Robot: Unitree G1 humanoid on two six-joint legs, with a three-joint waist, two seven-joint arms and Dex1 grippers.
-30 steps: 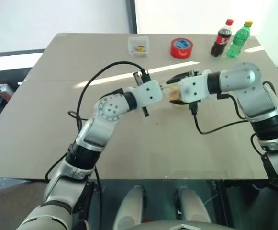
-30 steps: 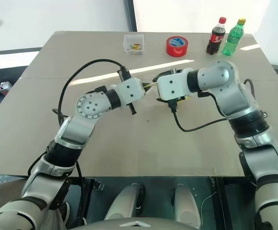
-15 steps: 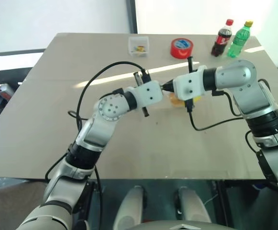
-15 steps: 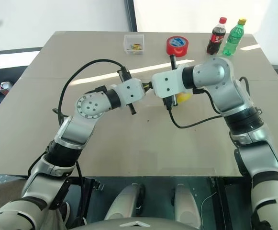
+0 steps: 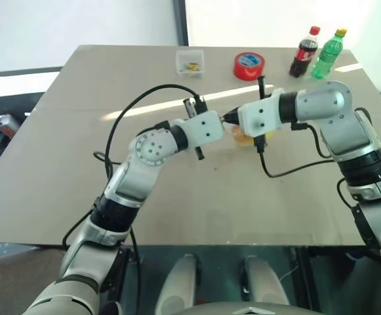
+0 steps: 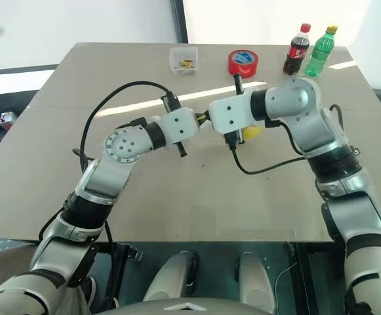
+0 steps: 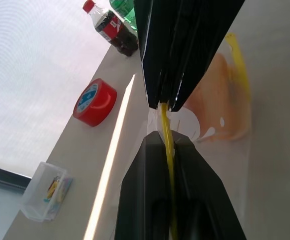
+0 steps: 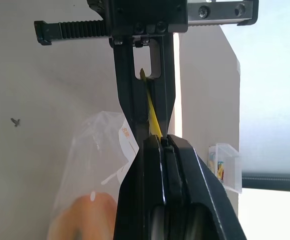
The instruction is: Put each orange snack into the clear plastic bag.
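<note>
Yellow bag strip (image 7: 167, 142) in both grippers' pinch

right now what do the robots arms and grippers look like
Both arms are silver-grey metal with rounded joint housings and black bands at the joints. The left gripper and right gripper each have a white boxy body and two black fingers. A black cable loops over the left arm; another hangs under the right.

The clear plastic bag (image 5: 242, 136) lies mostly hidden behind the right end effector (image 5: 229, 119) in the head views. How many orange snacks (image 7: 215, 102) sit inside cannot be told (the film blurs them into one patch). The small box's (image 5: 190, 62) contents are too small to identify.
</note>
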